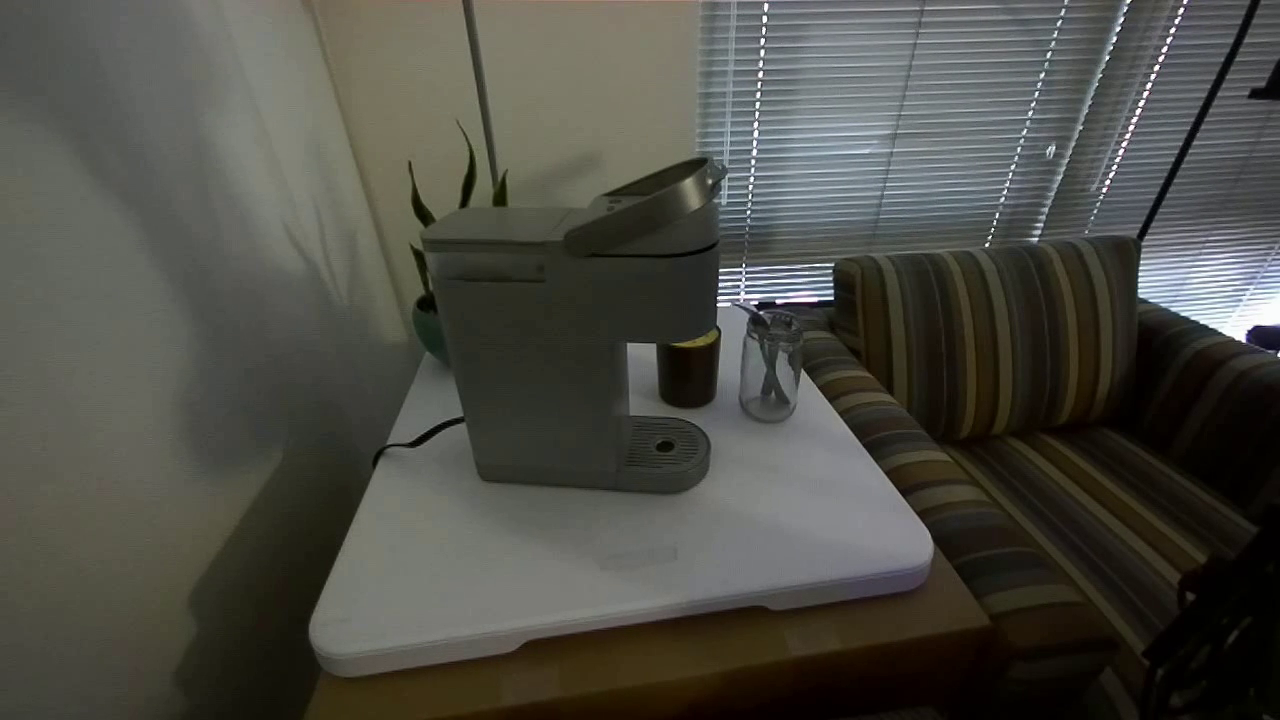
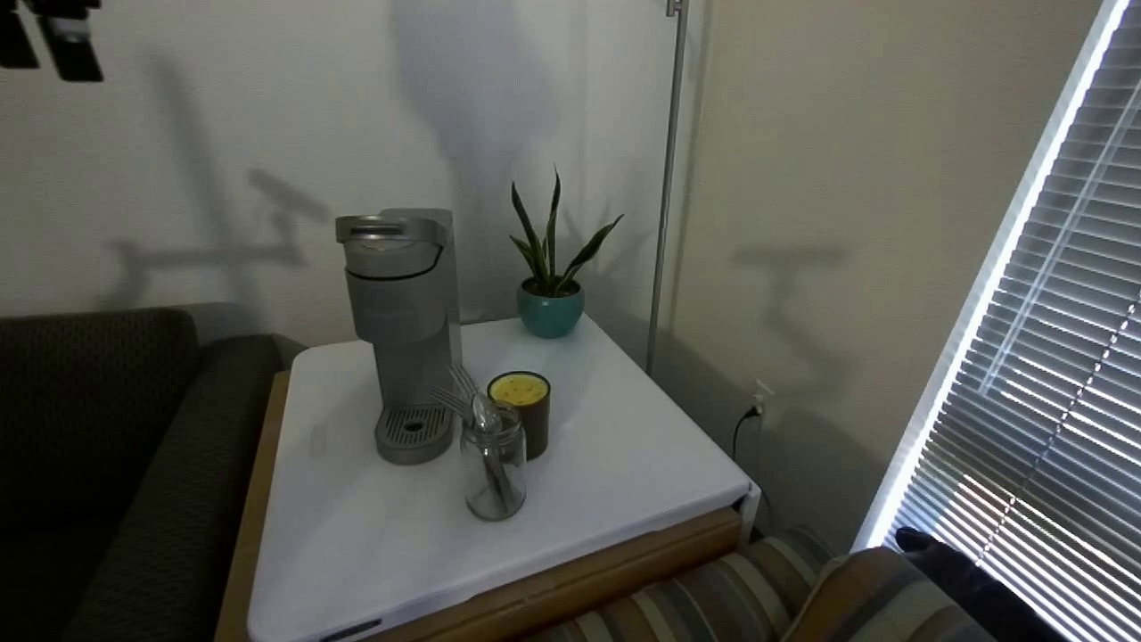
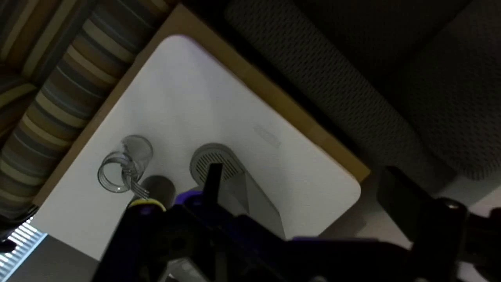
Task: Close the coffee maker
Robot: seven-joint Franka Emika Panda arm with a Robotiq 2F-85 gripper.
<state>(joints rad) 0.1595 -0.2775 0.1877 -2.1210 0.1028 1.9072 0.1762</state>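
Jaws apart, my gripper [image 3: 302,167] looms nearest in the wrist view, and I likely must steer toward eight o'clock, where the coffee maker [image 3: 264,203] stands on the white table [image 3: 188,90], long axis running ten-thirty to four-thirty.

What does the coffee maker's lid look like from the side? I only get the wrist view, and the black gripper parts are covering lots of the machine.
Observer: In an exterior view, the coffee maker shows side-on, and its lid slants up toward the front instead of lying flat.
Operator: Whoa, okay! And am I bumping it? It looks super close in my picture.
Observer: No. In an exterior view, the gripper hangs up at the top left of the picture, apart from the machine and higher in the picture than its lid.
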